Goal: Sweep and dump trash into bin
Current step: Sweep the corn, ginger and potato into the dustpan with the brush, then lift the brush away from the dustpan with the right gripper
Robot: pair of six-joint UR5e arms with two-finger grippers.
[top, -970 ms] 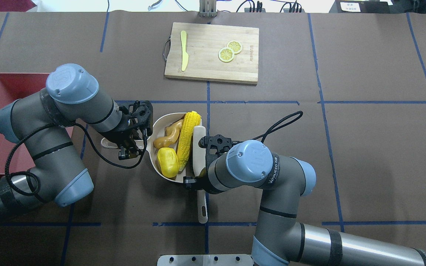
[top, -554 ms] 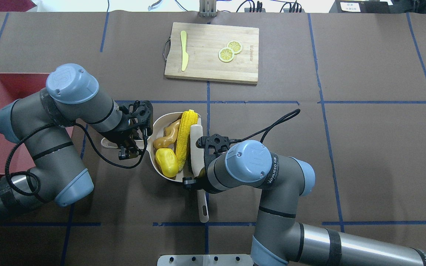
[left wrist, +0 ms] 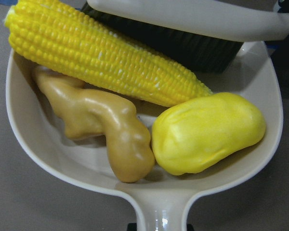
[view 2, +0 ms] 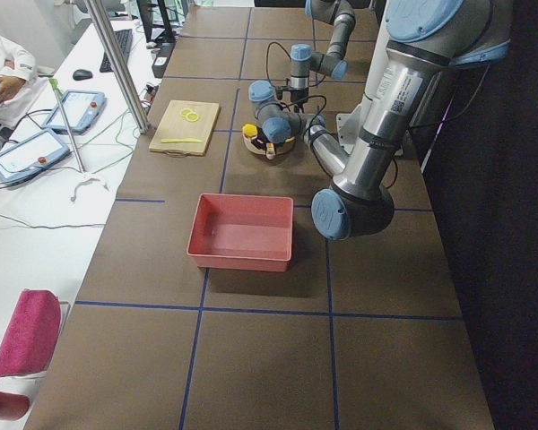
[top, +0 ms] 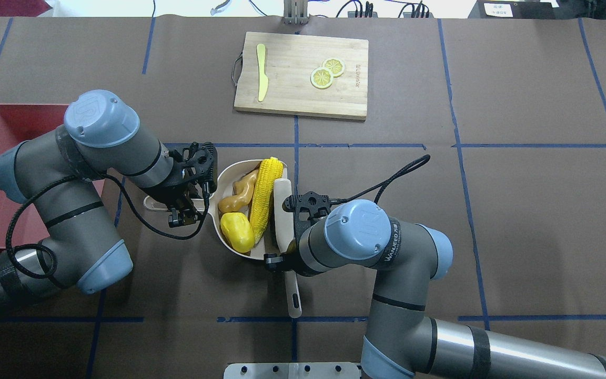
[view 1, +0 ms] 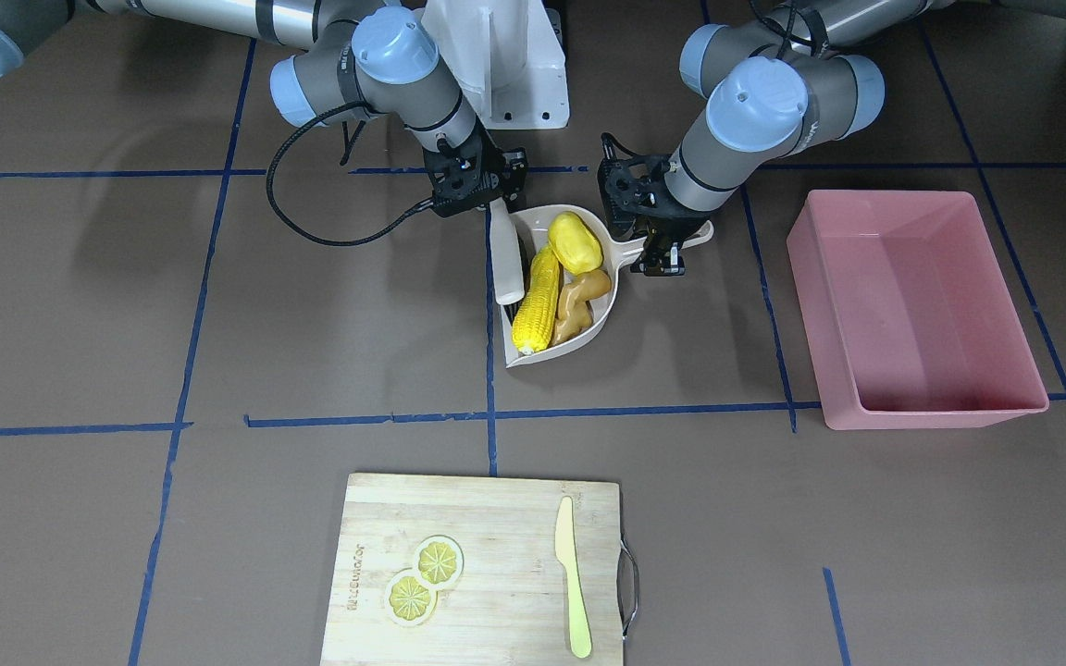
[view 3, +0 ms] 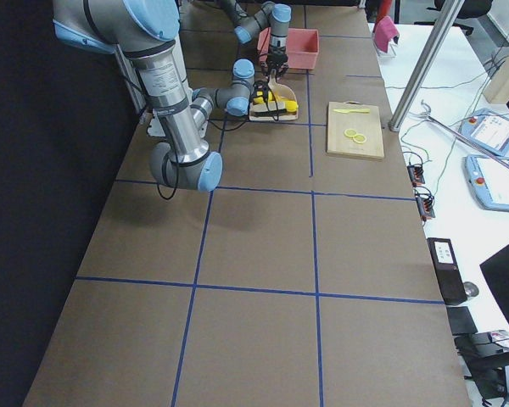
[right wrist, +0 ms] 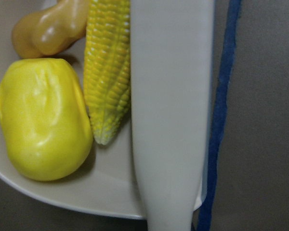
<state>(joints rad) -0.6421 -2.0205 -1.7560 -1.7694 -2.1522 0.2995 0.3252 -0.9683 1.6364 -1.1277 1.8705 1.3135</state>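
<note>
The large pink plastic bin lies beyond the handle of the beige plastic dustpan, where the left claw is clamped; the right claw clamps the white brush.

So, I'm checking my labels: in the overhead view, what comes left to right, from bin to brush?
Pink bin, dustpan handle held by the left gripper, potato-like piece, corn cob, brush. Ginger root left out: it overlaps the potato-like piece.
</note>
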